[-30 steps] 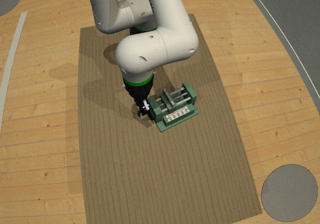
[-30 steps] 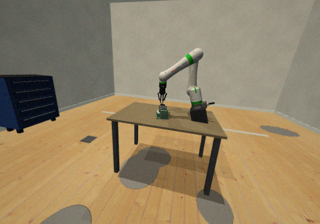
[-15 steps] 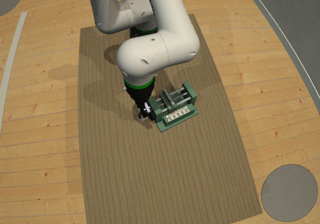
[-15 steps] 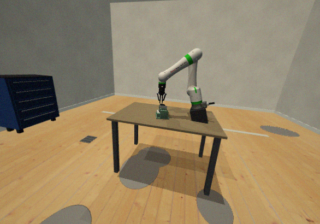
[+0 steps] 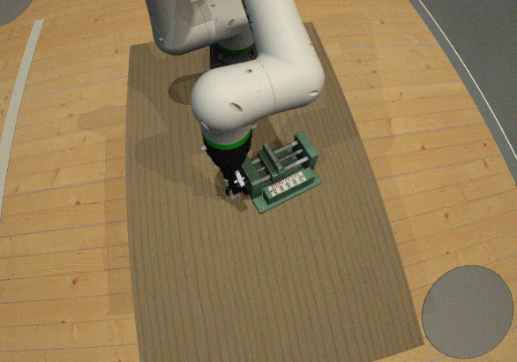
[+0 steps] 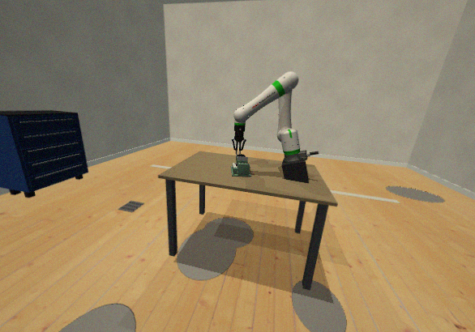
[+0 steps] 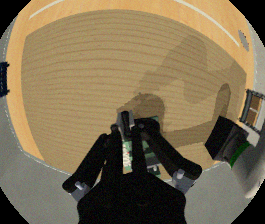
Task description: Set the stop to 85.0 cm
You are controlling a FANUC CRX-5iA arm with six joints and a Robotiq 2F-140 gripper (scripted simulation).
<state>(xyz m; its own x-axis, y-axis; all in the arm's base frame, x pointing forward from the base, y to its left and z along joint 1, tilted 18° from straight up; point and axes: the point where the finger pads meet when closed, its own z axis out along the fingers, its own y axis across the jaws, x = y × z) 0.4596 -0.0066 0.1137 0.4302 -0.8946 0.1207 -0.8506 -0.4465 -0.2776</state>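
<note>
A green stop unit (image 5: pixel 262 208) (image 6: pixel 243 169) stands on the table. Its grey stop plate (image 5: pixel 273 158) rides on steel rods, nearer the handwheel end than the far block. A red pointer (image 5: pixel 279 181) stands over the left third of the white scale (image 5: pixel 287 185) (image 7: pixel 127 159); its figures are too small to read. The dark handwheel at the unit's left end is mostly hidden by the fingers. My gripper (image 5: pixel 234 191) (image 6: pixel 239 154) (image 7: pixel 126 116) points down there, its fingers nearly together, shut on the handwheel; the exact contact is hidden.
The brown table (image 5: pixel 265 282) (image 6: pixel 190 170) carries the unit and the arm's black base (image 6: pixel 295 171). The green end block (image 5: pixel 307 150) and rods stand beside the gripper. A blue drawer cabinet (image 6: pixel 49 150) stands on the floor away from the table.
</note>
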